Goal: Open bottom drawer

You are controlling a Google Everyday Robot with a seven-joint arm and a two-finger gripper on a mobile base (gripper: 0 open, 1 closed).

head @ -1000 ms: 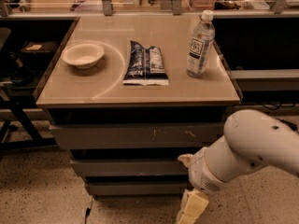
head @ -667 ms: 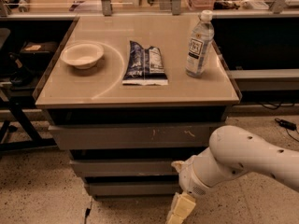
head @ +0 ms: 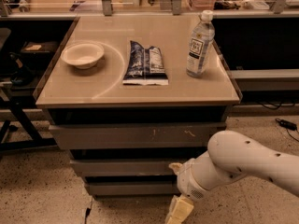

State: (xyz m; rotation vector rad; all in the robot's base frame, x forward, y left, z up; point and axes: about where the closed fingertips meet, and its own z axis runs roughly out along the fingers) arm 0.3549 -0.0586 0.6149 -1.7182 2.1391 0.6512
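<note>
Desk [head: 93, 85] with three stacked drawers, seen from the front and above. At the left of the tan top stands a shallow pale bowl [head: 83, 55], upright and well apart from the other items. Below it, at the foot of the stack, lies the bottom drawer [head: 126, 188]: a plain grey front, the narrowest-looking of the three, under the middle drawer [head: 122, 167] and the scratched top drawer [head: 133, 135]. Its front sits just above the speckled floor [head: 37, 195], and its right end is hidden behind the robot's wrist. At the centre of the top a dark blue snack bag [head: 145, 63] lies flat, lengthwise toward the viewer. Right of centre, low in the frame, the tool [head: 179, 212] hangs near the floor, just below and beside the right end of the bottom drawer's front. It is cut off by the lower edge, but it is spread; whether it touches the drawer cannot be told. Above it, a clear water bottle [head: 200, 43] stands upright near the desk's right edge. Farthest right, the white arm [head: 247, 160] reaches in from the lower right corner.
</note>
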